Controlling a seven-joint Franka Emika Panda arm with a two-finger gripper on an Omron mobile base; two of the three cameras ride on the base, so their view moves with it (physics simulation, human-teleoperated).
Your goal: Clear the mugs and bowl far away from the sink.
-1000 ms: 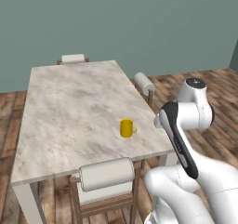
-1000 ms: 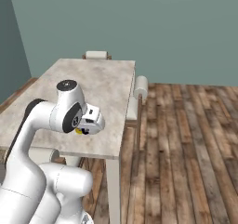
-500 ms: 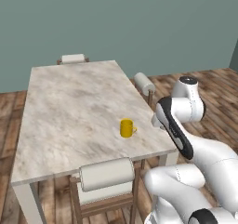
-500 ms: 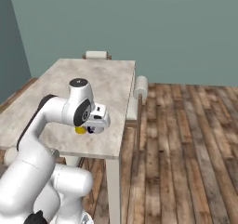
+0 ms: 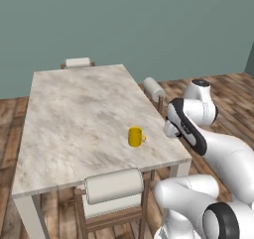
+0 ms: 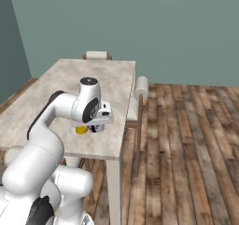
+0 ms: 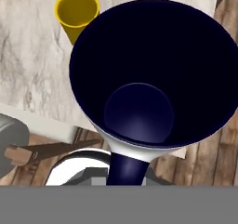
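Note:
A yellow mug stands upright on the marble table near its right front corner. My gripper hovers at that corner, just right of the yellow mug, and is shut on the second mug. That pale mug, with its dark inside and dark handle, is seen from above, its mouth facing the camera; it hangs over the table's edge. The bowl and the sink are out of view.
Chairs with padded roll backs stand at the near side, right side and far end of the table. Wooden floor lies open to the right. A grey-green wall closes the back.
The arm has stretched forward and the hand with the pale mug has edged toward the table's right front corner, off to the right of the yellow mug. The yellow mug has stayed put.

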